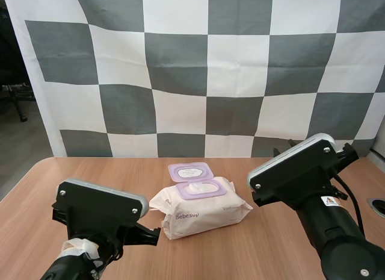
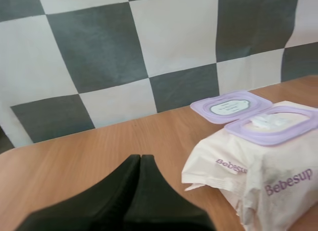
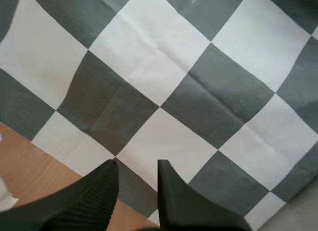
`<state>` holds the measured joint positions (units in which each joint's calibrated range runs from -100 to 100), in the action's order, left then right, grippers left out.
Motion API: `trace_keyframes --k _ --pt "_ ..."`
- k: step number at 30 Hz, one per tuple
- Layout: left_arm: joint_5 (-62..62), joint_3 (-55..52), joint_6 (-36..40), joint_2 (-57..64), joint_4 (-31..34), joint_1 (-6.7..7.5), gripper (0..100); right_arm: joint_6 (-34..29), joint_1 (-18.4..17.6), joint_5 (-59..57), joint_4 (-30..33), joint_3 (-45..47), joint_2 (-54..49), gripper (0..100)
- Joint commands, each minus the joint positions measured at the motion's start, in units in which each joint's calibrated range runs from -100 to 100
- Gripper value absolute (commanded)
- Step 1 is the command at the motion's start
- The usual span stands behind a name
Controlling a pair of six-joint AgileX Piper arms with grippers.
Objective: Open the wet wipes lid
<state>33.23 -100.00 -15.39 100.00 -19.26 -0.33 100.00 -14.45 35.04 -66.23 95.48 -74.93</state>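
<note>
Table (image 1: 36, 189) bears wipes pack (image 1: 201, 209), lid (image 1: 190, 171) open, near left pincer (image 2: 140, 159)

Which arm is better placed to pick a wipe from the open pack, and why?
Probably the right: the right gripper is open and raised beside the wet wipes pack, whose lid lies flipped back. The left gripper is shut, low by the pack's side.
</note>
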Motion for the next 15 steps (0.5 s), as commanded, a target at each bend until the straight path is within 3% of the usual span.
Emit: trace_keyframes --k 1,4,7,9,11,15 --pt "0.1 0.0 1.3 0.0 -0.1 0.73 0 -42.0 0.0 29.6 30.0 4.5 -0.1 46" --pt "-0.5 0.0 2.4 0.0 -0.1 0.73 0 -45.4 0.0 8.8 38.6 4.5 -0.1 43" --pt "-1.2 0.0 4.3 0.0 0.0 0.73 0 -55.1 0.0 -6.8 52.4 4.5 -0.1 32" --pt "-1.5 0.0 6.0 0.0 0.1 0.73 0 -61.9 0.0 -7.2 55.4 4.5 -0.1 17" --pt "-1.7 0.0 7.4 0.0 0.5 0.73 0 -62.4 0.0 -6.1 55.7 4.5 -0.1 0" --pt "-2.1 0.0 11.0 0.0 2.8 0.73 0 -62.4 0.0 -8.3 57.9 4.5 -0.1 0"
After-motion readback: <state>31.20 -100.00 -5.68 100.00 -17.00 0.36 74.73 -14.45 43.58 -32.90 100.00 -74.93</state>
